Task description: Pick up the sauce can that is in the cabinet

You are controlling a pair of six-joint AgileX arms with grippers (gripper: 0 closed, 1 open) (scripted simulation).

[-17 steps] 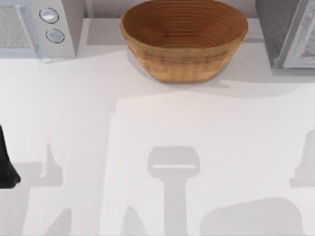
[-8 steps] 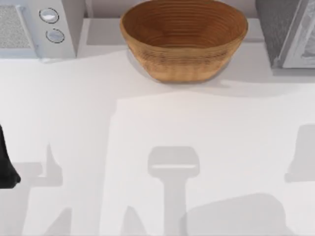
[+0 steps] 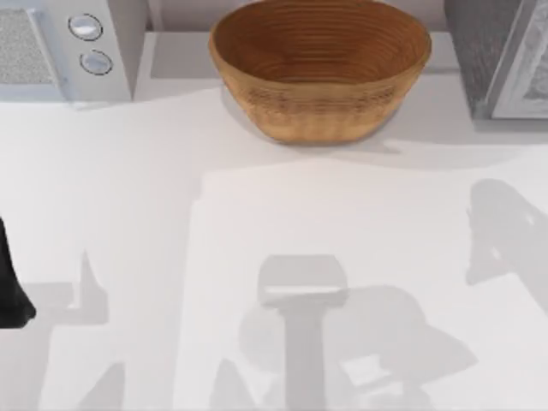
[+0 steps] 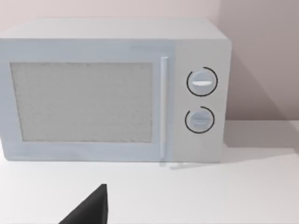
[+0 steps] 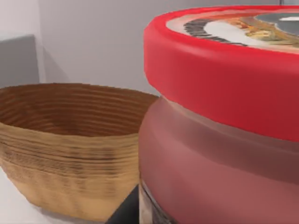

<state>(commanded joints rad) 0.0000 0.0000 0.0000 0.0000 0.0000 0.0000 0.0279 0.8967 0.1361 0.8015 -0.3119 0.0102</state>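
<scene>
The sauce can (image 5: 219, 121) looms very close in the right wrist view, its red rim and printed pale top tilted across the frame, with the woven basket (image 5: 70, 144) just behind it; it seems to be out of the cabinet (image 3: 497, 56), which stands at the surface's far right corner in the top view. A dark wedge beneath the can may be one of the right gripper's fingers, so the can is probably held, yet whether those fingers are closed on it cannot be told. The risks, as a judgement: a shallow or off-centre hold could let the smooth can slide or tip; a low carry could knock it against the basket rim. The left gripper (image 3: 12, 287) sits parked at the surface's left edge, facing the microwave (image 4: 114, 91); its fingers' state cannot be told either.
</scene>
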